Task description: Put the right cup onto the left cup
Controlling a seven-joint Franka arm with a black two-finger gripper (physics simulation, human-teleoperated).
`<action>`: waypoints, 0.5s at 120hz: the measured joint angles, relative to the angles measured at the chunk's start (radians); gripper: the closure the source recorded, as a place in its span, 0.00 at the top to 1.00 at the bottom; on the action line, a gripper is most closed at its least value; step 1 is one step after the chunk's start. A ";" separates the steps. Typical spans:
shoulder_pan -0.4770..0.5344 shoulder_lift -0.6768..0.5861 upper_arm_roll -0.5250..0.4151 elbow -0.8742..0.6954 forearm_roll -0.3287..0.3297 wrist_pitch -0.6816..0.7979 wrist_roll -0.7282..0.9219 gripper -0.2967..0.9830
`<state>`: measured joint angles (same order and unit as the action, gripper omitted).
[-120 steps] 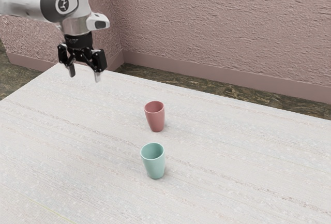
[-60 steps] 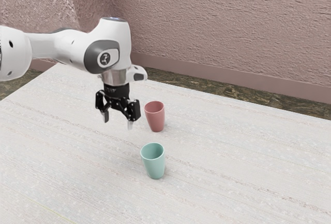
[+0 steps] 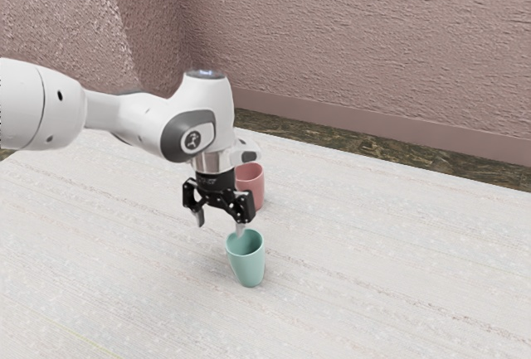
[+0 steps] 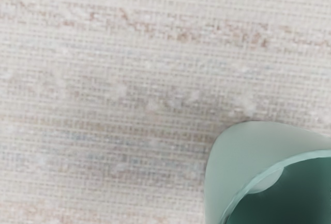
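My gripper (image 3: 220, 225) hangs open in the exterior view, up and to the left of the teal cup (image 3: 248, 261), with one fingertip by that cup's rim. Nothing is held between the fingers. The teal cup stands upright on the table; the wrist view has this teal cup (image 4: 243, 164) close under the hand, its mouth and part of its side showing. Behind my hand in the exterior view stands the pink cup (image 3: 255, 186), upright and partly hidden by the hand and gripper.
Both cups stand on a pale, streaked table (image 3: 373, 268). A pinkish textured wall (image 3: 357, 36) rises beyond the table's far edge, with a strip of dark floor (image 3: 365, 145) between.
The arm has swung from the exterior view's upper left toward its right and come lower, bringing my open gripper close to the teal cup. Both cups stand where they were.
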<state>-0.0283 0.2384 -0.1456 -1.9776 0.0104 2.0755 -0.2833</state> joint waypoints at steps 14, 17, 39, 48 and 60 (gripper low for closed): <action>0.001 0.027 0.000 0.000 -0.005 0.040 -0.015 0.77; 0.001 0.030 0.000 0.000 -0.005 0.047 -0.018 0.77; -0.009 0.040 0.000 -0.017 -0.007 0.079 -0.037 0.77; -0.010 0.041 0.000 -0.033 -0.007 0.086 -0.044 0.77; -0.010 0.041 0.000 -0.047 -0.007 0.092 -0.051 0.77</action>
<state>-0.0382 0.2796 -0.1457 -2.0246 0.0031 2.1672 -0.3338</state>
